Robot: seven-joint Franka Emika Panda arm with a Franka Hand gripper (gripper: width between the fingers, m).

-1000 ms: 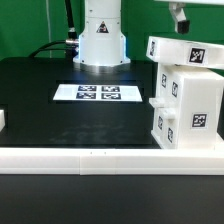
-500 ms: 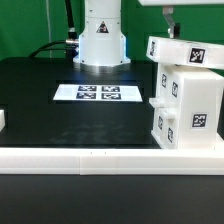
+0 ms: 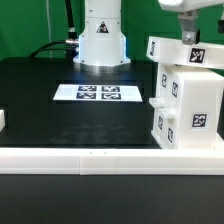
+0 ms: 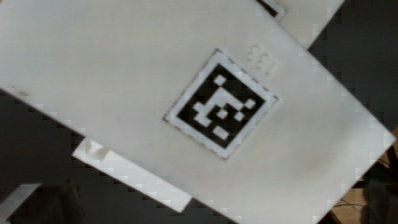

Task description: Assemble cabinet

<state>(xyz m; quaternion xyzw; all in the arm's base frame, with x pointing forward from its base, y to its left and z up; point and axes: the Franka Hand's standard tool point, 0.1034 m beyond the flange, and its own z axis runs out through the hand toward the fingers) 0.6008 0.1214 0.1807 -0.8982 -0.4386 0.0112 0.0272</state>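
The cabinet (image 3: 186, 103) is a large white tagged box at the exterior view's right, on the black table. A white tagged block (image 3: 180, 50) lies tilted on its top. My gripper (image 3: 189, 38) hangs just above the far part of that top block, with its fingertips close to or touching the block's surface. Its jaws are fully open. The wrist view is filled by a white tagged panel (image 4: 196, 110) of the cabinet seen from close above, and my fingertips show at its bottom corners.
The marker board (image 3: 99, 93) lies flat in the table's middle, before the robot base (image 3: 100, 40). A long low white rail (image 3: 90, 155) runs along the front edge. A small white piece (image 3: 2, 120) sits at the exterior view's left edge.
The gripper made about a quarter turn, nearly in place, over the cabinet's top block. The cabinet has not moved.
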